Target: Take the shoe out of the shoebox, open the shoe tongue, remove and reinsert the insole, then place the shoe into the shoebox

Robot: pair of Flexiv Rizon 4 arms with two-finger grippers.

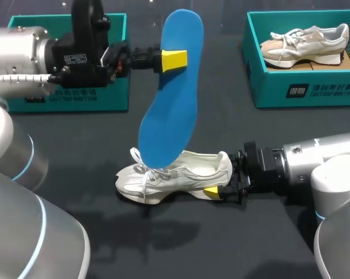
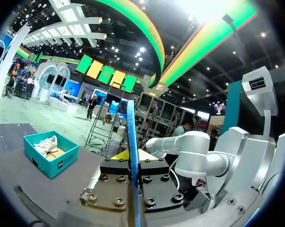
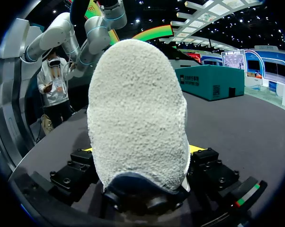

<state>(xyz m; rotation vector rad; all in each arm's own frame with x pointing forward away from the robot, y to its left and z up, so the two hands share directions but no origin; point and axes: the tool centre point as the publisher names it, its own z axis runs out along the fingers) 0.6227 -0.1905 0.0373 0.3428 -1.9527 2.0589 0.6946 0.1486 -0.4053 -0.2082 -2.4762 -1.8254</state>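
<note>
Gripping a blue insole [image 1: 170, 110] in the left end effector [image 1: 174, 60], raised over the white shoe [image 1: 175, 174]. Pinching the shoe's heel with the right end effector [image 1: 218, 189], sole down on the dark worktop [image 1: 221, 128], well apart from the teal shoebox [image 1: 306, 87].

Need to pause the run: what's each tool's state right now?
Left tool: shut on the blue insole.
Right tool: shut on the white shoe, at its heel.

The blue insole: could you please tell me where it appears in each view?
Head view: blue insole hangs from the left gripper, above the white shoe.
Left wrist view: edge-on between the jaws.
Right wrist view: absent; the white shoe's heel fills it.
Landmark, head and left wrist: teal shoebox holding a sneaker.
</note>
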